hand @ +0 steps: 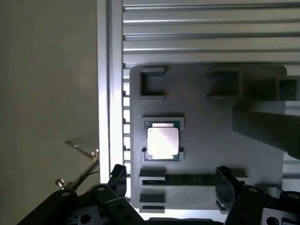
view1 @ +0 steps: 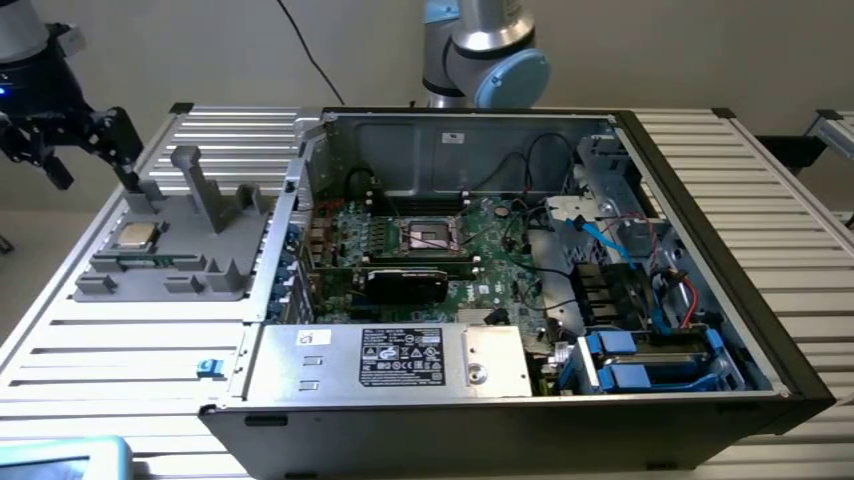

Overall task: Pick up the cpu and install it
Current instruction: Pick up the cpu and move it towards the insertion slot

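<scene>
Exterior view: your gripper hangs over the far end of the grey tray, at the exterior view's left. Its two black fingers are spread apart with nothing between them. The cpu lies flat in a square seat of that tray, silver face up, below the fingers and untouched. The tray rests on the slatted metal table, just beside the open computer case. Inside the case you see the green motherboard and, near its middle, the dark square socket (a black frame around a paler centre), well apart from the cpu. A silver box with a white label runs along the near side of the case. The arm's grey and blue joint stands behind the case.

Wrist view: you look straight down on the cpu, which sits squarely in its seat in the tray, its thin green rim showing around the bright metal top. The fingers of the gripper stand wide on either side of the picture, apart from the cpu and clear of it (neither one touches the chip). The table's slats run beyond the tray's edge.
</scene>
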